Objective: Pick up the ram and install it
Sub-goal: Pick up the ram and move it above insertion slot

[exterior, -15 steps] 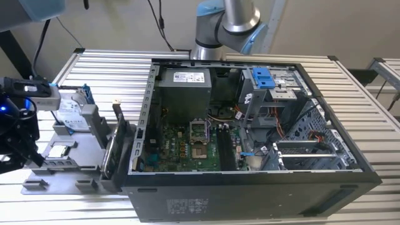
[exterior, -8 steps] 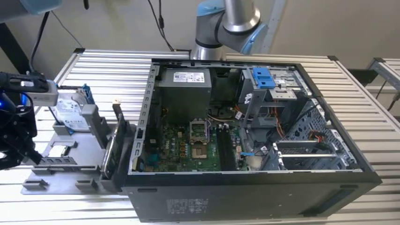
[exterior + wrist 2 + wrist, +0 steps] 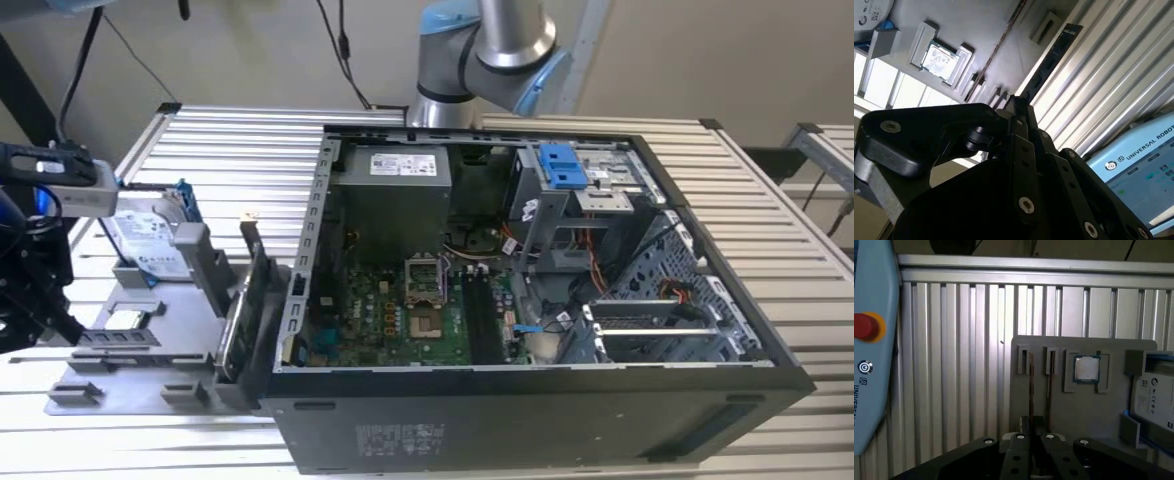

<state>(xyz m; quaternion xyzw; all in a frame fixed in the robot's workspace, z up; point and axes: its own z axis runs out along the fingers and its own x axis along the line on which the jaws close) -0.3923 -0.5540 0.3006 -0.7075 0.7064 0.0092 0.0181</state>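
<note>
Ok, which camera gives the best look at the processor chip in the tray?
First wrist view: the processor chip sits square-on and unobstructed. The second wrist view shows it at an angle; the exterior view shows it small, at that view's left.

The ram (image 3: 1054, 55) is a long, slim, dark stick with a pale label at one end. It is held between the gripper's fingers, above the grey holder plate (image 3: 1089, 415). It looks upright, though only its thin edge shows in the first wrist view.
</note>
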